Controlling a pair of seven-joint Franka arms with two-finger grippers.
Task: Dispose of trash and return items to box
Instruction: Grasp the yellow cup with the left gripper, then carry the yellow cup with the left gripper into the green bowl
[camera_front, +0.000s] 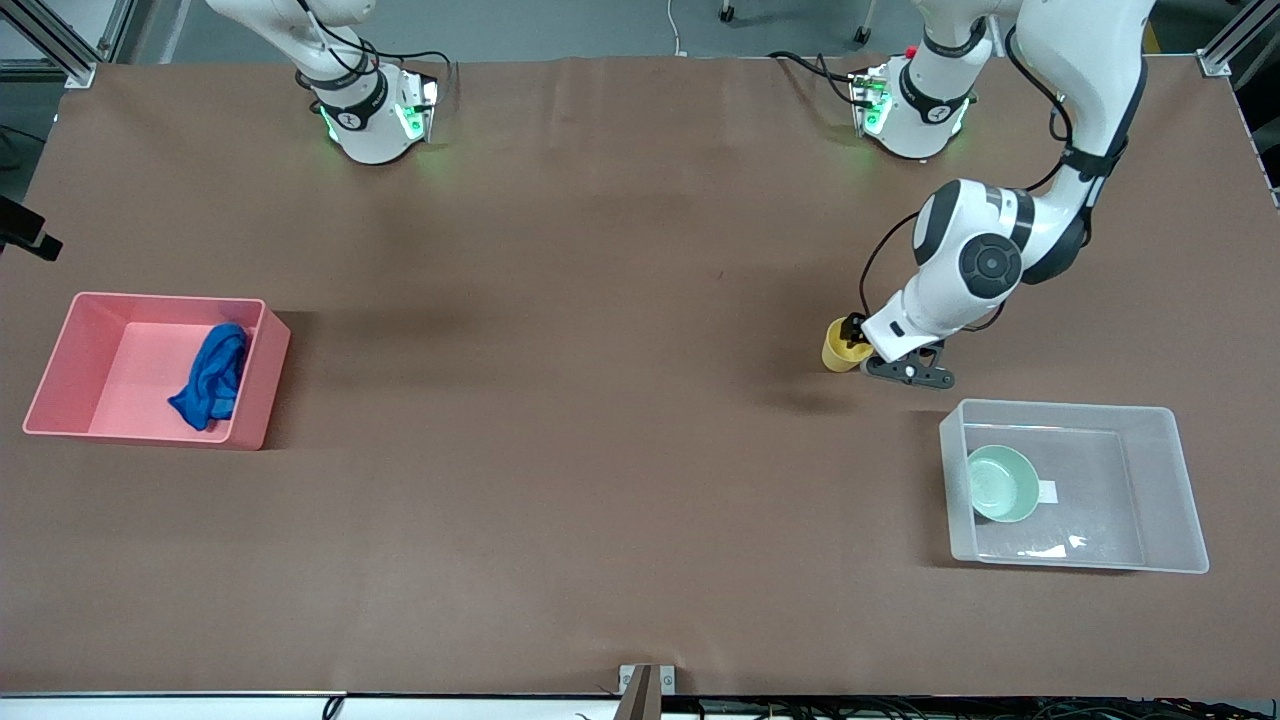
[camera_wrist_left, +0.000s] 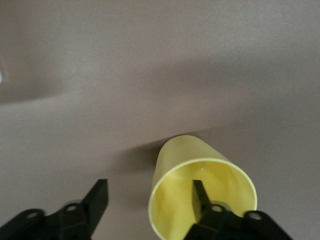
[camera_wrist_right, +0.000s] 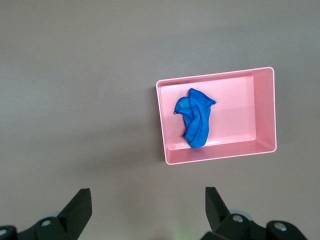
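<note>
Front view first: my left claw (camera_front: 872, 352) is down at the yellow cup (camera_front: 845, 345), which stands on the brown counter (camera_front: 600, 450) toward the left arm's end, just beside the clear box (camera_front: 1160, 490) and a bit farther from the front camera than it. The mint-green bowl (camera_front: 1003, 484) is already lying in the box. Over at the right arm's end, the blue cloth (camera_front: 212, 377) is slumped inside the pink bin (camera_front: 60, 370), so going by how things lie, the trash part looks done and the cup is the last item out. My right claw is barely in this shot, only a black tip at the left edge, plus that arm's base up top.

Left wrist view: the left claw (camera_wrist_left: 150, 202) is spread, straddling the cup wall, with one finger (camera_wrist_left: 201, 194) down inside the cup (camera_wrist_left: 200, 175) and the other outside it. Nothing pinched yet as far as I can tell. My guess is thin, light plastic, smooth and a bit flexy, so a gentle squeeze on the rim wall should do; clamp too hard and it'll probably deform or squirt out.

Right wrist view: the right claw (camera_wrist_right: 147, 207) hangs spread and empty high over the counter near the pink bin (camera_wrist_right: 267, 110), just waiting. The cloth (camera_wrist_right: 196, 120) lies crumpled against one bin wall.
</note>
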